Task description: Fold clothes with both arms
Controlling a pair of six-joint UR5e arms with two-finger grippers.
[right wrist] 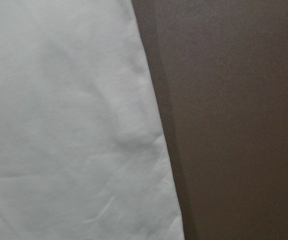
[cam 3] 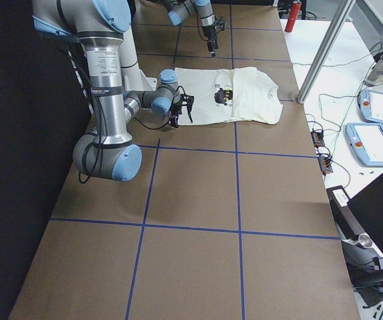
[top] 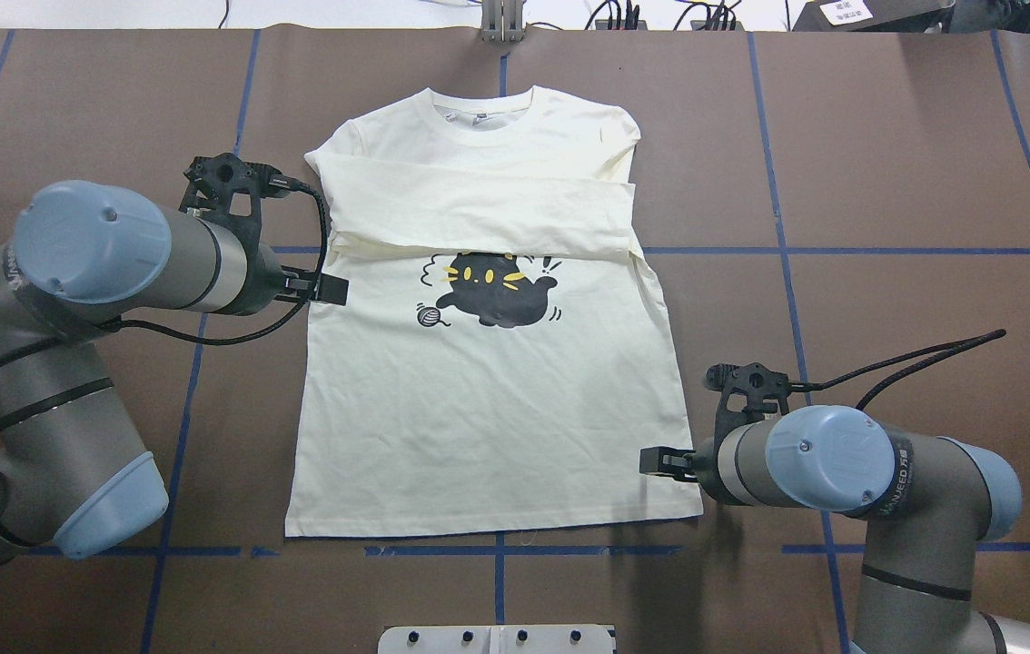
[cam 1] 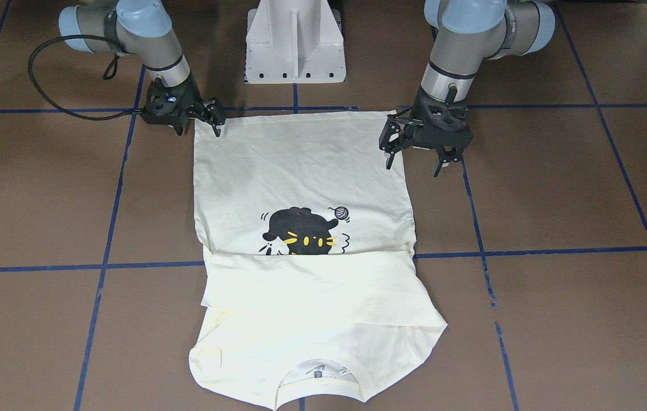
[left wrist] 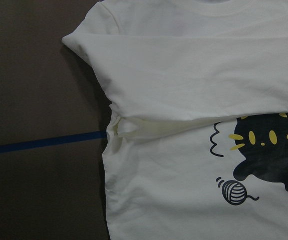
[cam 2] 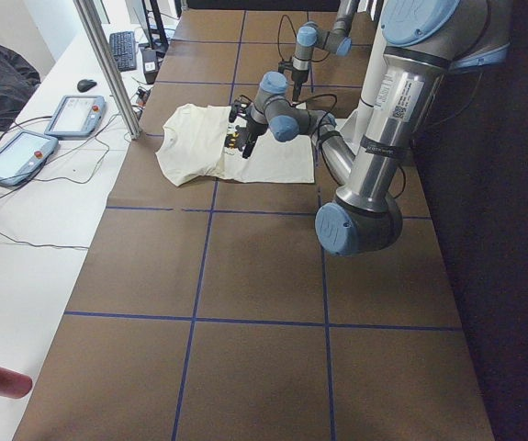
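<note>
even diffuse overhead light, fixed views bright and sharp. soft shadows on the table (top: 887,272) under the right arm (top: 833,463) and left arm (top: 97,263). right wrist view soft, shirt (right wrist: 63,125) reads greyish, shadow band along its edge. left wrist view dimmer, slightly soft.

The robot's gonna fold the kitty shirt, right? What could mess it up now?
1. The folded sleeves only lie loose across the shirt; a jerky lift might slide them out.
2. The right hand is low by one end of the hem, but the left hand hangs higher, beside the sleeves. Uneven grabs could fold it crooked.
3. The hem lies flat on the table, so a hand might pinch just one layer.
</note>
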